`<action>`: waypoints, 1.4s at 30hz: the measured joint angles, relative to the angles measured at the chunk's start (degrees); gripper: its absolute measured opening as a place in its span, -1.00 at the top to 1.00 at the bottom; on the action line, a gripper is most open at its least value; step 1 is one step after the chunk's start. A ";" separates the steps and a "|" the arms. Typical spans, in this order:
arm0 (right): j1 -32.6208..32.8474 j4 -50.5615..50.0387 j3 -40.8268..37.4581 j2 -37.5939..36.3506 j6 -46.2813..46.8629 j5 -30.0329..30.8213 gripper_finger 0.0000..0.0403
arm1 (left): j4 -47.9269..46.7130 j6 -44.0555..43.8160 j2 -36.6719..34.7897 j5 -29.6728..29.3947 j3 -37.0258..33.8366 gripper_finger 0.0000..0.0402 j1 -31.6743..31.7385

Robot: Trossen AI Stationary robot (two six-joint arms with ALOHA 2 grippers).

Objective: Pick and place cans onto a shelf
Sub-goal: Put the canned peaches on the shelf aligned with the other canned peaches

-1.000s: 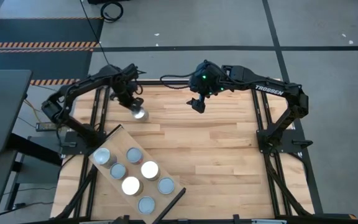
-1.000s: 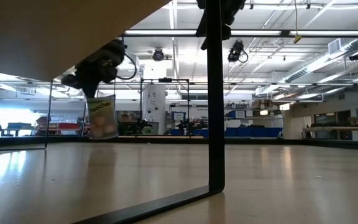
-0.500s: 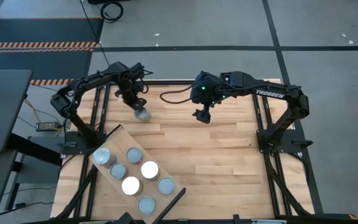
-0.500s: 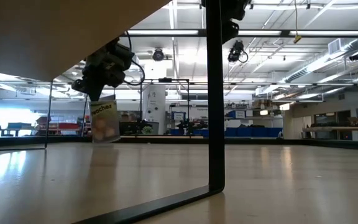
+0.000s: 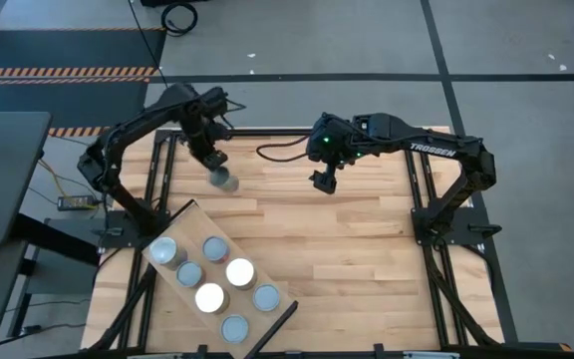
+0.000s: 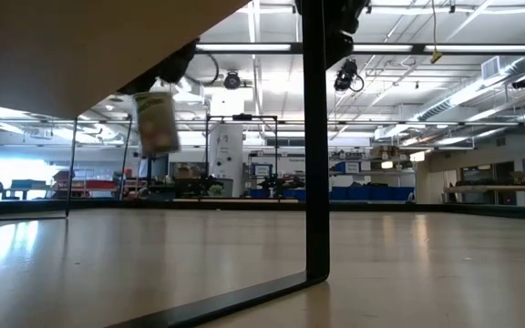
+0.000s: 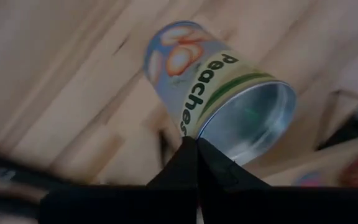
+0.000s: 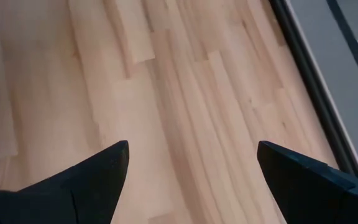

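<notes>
Both arms are dark, slender and jointed, the right one lettered TROSSEN in white along its forearm with a small green light glowing at its wrist and a black cable looping off it, and each hand ends in two dark wedge-shaped fingers [image 8: 86, 180].

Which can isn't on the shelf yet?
The peaches can, held by the left gripper above the tabletop; the other seven stand on the shelf.

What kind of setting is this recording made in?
Likely a large robotics lab or workshop: long ceiling strip lights and blue bins beyond the table, hazard-striped floor tape, and a butcher-block table in a metal frame.
</notes>
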 joint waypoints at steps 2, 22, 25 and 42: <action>-0.12 -0.02 0.00 0.00 0.94 0.63 -0.80 | 0.02 -0.85 0.00 3.50 3.51 1.00 -0.26; 1.61 -2.14 0.00 0.00 0.96 0.47 -0.80 | -0.04 -19.33 -10.06 15.23 18.74 1.00 -11.86; 2.06 -2.37 0.00 0.00 2.45 0.11 -0.80 | -0.08 -22.90 -13.52 16.37 18.80 1.00 -14.79; 8.80 3.75 0.00 0.00 18.44 -0.02 -0.80 | -0.09 -34.33 -33.76 2.83 14.27 1.00 -22.89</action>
